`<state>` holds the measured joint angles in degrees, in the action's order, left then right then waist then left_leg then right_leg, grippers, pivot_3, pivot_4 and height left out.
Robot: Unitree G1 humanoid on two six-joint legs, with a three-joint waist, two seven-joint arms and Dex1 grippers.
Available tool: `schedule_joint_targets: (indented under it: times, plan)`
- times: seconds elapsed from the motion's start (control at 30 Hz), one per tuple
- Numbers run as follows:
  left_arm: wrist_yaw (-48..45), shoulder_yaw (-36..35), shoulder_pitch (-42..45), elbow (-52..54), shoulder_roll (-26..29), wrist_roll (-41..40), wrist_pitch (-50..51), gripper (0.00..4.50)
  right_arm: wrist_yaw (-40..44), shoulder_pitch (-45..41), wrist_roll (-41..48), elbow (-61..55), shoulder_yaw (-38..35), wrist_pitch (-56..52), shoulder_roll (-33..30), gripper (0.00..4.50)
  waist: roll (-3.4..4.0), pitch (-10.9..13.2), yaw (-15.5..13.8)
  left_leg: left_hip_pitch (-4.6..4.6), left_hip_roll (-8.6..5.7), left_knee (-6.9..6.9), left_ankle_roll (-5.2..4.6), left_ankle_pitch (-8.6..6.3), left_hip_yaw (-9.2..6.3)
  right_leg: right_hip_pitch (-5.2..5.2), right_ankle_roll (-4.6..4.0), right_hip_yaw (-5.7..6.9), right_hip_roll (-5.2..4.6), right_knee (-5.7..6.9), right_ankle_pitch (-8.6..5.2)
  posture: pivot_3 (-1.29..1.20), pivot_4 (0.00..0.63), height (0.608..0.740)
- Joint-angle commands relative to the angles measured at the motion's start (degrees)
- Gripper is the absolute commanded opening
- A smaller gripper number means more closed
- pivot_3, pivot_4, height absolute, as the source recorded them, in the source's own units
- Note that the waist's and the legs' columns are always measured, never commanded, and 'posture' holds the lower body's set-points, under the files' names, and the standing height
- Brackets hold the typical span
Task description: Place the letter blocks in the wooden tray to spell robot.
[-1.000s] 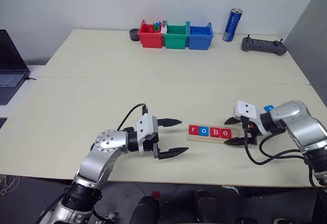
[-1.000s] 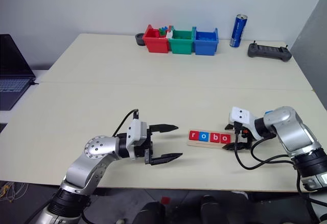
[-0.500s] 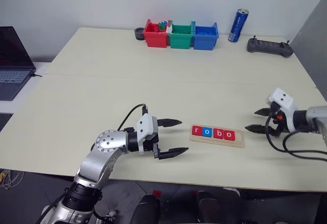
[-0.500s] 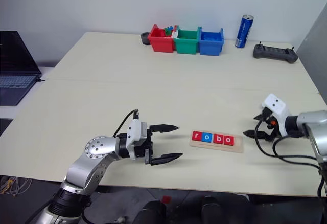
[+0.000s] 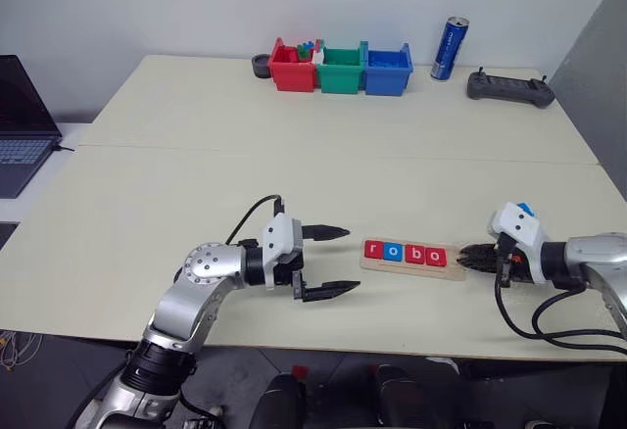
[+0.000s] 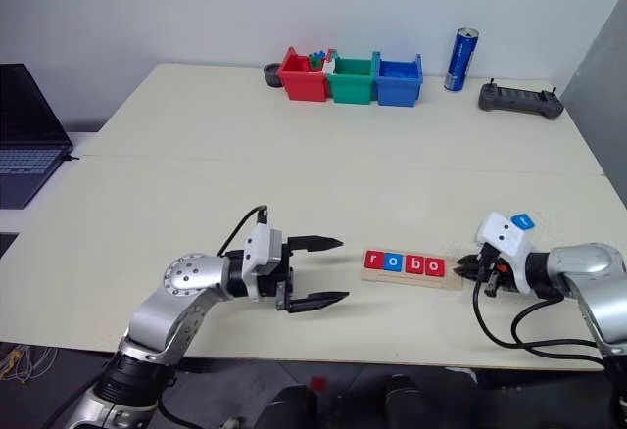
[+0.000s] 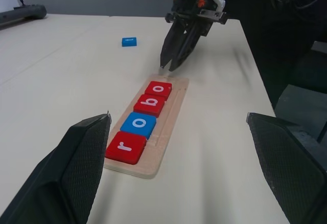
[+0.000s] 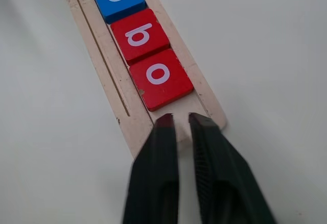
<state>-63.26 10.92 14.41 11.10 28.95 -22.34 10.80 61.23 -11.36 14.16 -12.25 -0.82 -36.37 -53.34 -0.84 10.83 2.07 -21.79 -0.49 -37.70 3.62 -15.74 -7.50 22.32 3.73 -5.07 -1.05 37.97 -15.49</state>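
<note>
wooden tray: pale grooved strip, four flat square tiles | right pincer together at tray's end | left pincer apart

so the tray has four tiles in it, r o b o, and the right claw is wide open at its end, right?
Not quite: the right claw is shut, not wide open, as the right wrist view shows. The tray does hold four tiles reading r o b o, with the claw at its end.

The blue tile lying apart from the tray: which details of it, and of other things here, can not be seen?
- blue tile: its letter, too small in the left wrist view.
- right gripper, shut at the tray end: touching the wood or not, unclear.
- red bin: its pieces, too small in the head views.
</note>
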Motion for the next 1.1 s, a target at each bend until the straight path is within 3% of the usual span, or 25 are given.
schedule_joint_targets:
  times: [0.03,0.7,1.1]
  plan:
    - [0.2,-0.7,-0.4,2.9,0.4,-0.9,0.0,4.50,0.1,-0.6,-0.4,0.3,0.4,1.9,-0.7,0.03,0.00,0.0,-0.2,0.00,0.00,0.00,0.00,0.00,0.00,0.00,0.00,0.00,0.00,0.00,0.00,0.00,0.150,0.740]
    - [0.7,-1.0,-0.4,4.2,1.3,-1.1,0.8,4.50,-1.1,-4.4,-1.4,2.4,6.1,3.1,2.8,0.03,0.00,0.0,-0.2,-0.01,-0.01,0.00,0.00,0.00,-0.02,0.00,0.00,0.01,0.00,0.00,0.00,0.00,0.150,0.740]
    - [0.5,-1.5,0.6,1.7,1.0,-0.8,-0.3,4.50,-0.3,-5.5,0.4,3.4,2.3,1.4,0.3,0.03,0.00,0.0,-0.2,-0.01,-0.01,0.00,0.00,0.00,-0.02,0.00,0.00,0.01,-0.01,0.00,0.00,0.00,0.150,0.740]
